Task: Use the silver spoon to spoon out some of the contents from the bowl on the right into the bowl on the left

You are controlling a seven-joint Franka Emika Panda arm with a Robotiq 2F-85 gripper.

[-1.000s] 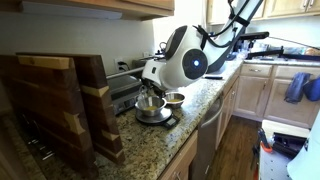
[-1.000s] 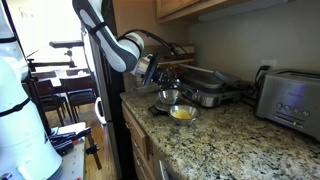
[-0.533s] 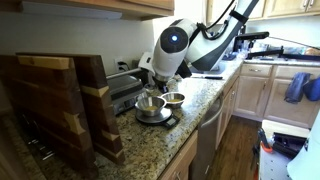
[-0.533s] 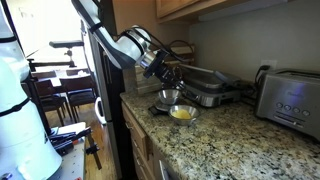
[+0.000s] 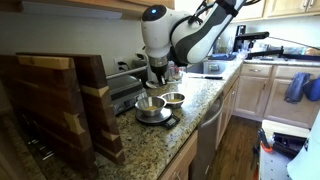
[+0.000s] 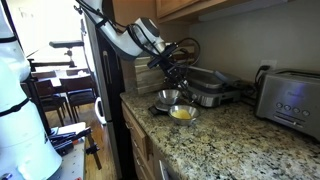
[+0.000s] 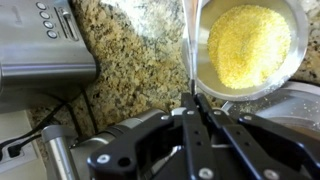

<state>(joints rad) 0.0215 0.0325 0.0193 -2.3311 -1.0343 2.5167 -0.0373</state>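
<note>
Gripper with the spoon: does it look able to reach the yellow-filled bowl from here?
Likely yes. The gripper, shut on the silver spoon, hangs above the counter, and in the wrist view the bowl of yellow grains lies open just beside the spoon, with nothing covering it or between them.

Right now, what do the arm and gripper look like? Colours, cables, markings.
The arm has glossy white rounded shells with black joint bands and a dark round cap on one joint. A thin black cable loops beside the wrist in an exterior view. The gripper is matt black and blocky, with flat black fingers. No markings are legible.
</note>
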